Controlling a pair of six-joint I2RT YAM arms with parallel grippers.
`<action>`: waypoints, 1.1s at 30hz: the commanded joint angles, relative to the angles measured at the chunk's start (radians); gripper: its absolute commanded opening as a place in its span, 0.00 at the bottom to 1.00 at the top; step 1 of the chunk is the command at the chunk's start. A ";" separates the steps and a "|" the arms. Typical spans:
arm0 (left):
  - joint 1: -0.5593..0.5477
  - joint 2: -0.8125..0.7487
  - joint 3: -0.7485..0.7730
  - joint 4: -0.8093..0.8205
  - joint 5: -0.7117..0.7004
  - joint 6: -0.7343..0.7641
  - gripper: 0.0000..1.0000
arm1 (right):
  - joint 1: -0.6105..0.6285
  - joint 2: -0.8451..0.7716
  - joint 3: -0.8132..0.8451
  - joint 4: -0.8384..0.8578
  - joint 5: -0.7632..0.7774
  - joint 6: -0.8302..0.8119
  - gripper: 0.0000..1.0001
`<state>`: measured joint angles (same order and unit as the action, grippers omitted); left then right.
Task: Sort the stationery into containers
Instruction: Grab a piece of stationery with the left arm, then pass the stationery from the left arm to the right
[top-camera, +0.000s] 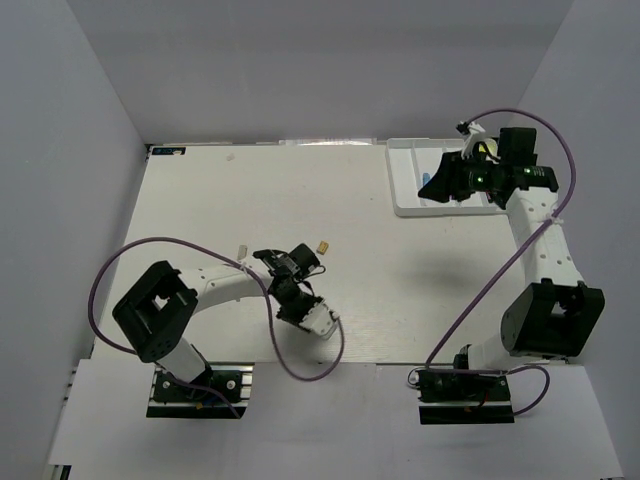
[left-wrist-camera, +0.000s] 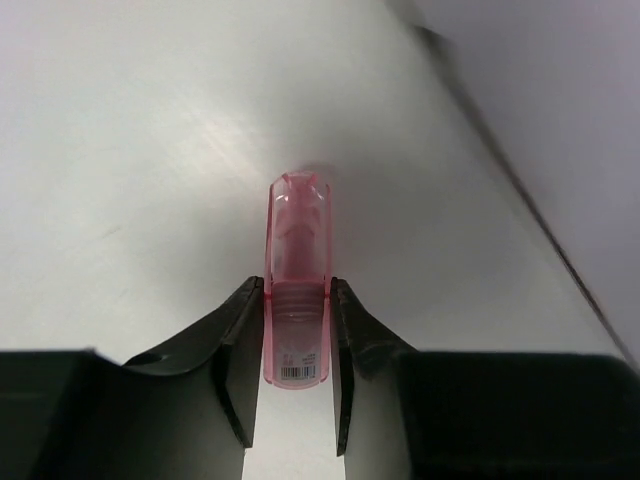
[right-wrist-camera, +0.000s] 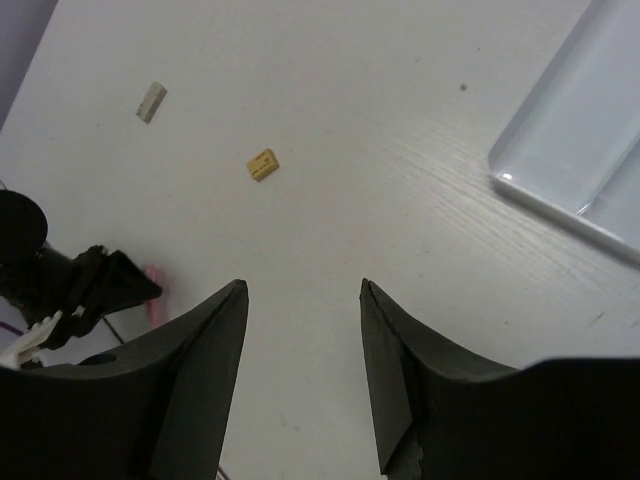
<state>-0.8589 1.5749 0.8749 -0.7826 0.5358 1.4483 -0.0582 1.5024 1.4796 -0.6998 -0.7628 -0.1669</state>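
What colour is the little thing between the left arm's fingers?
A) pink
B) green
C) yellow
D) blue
A: the left wrist view shows a translucent pink capsule-shaped plastic piece held over the white table, right between the fingers of the left end effector.

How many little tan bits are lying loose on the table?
2: a yellow-tan bit near the middle of the top view, and a paler bit to its left. Others may be hidden.
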 joint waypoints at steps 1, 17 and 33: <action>0.014 -0.033 0.097 0.279 0.024 -0.617 0.00 | -0.003 -0.068 -0.071 0.057 -0.056 0.050 0.54; 0.023 -0.165 0.272 0.589 -0.631 -1.838 0.00 | 0.102 -0.246 -0.378 0.480 -0.073 0.685 0.59; 0.023 -0.098 0.329 0.660 -0.542 -1.922 0.00 | 0.306 -0.150 -0.344 0.531 0.061 0.794 0.59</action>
<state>-0.8349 1.4906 1.1584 -0.1490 -0.0231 -0.4450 0.2192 1.3415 1.1030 -0.2020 -0.7559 0.6117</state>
